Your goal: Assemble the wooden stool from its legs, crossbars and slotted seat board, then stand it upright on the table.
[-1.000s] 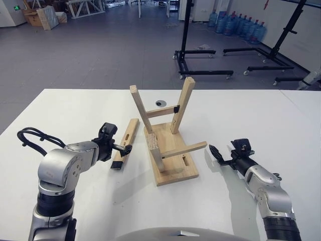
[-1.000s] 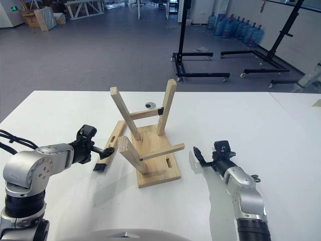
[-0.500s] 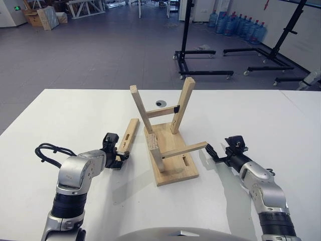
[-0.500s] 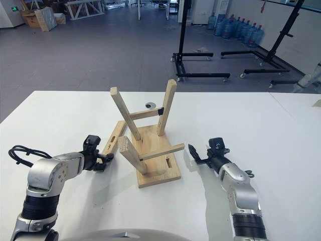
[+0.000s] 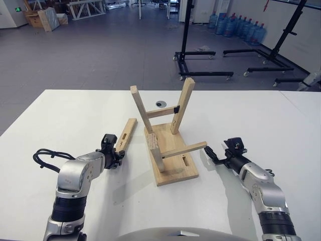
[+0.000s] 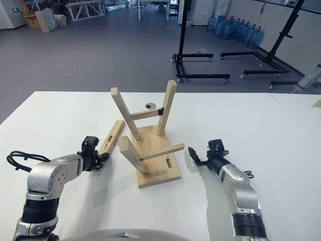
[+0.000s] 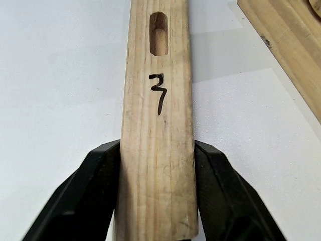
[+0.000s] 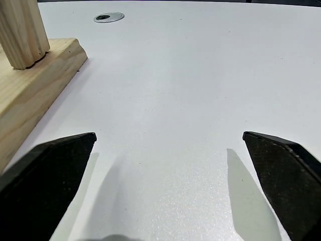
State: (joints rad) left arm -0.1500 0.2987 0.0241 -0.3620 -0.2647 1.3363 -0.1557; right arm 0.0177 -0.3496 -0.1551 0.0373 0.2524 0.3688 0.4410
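Observation:
The stool lies upside down: its slotted seat board [image 5: 175,168] is flat on the table, with two legs [image 5: 140,108] standing in it, joined by a crossbar [image 5: 161,111]. A third leg [image 5: 154,150] stands nearer, and its crossbar [image 5: 184,148] points right. A loose slotted leg [image 5: 126,134] lies left of the board. My left gripper [image 5: 116,156] is shut on its near end, and black fingers [image 7: 98,186] press both sides of the leg [image 7: 158,115]. Just right of the crossbar's free end, my right gripper [image 5: 209,154] is open and holds nothing. Its fingers [image 8: 55,170] are spread wide above the table, beside the seat board [image 8: 35,83].
The white table [image 5: 75,120] has a small round hole [image 5: 160,103] behind the stool. Bare tabletop lies to the left, right and front. Black wheeled stands [image 5: 203,63] and water bottles are on the floor far behind.
My left arm has dropped lower and its gripper now sits at the loose leg's near end. My right gripper has moved slightly left towards the stool's crossbar.

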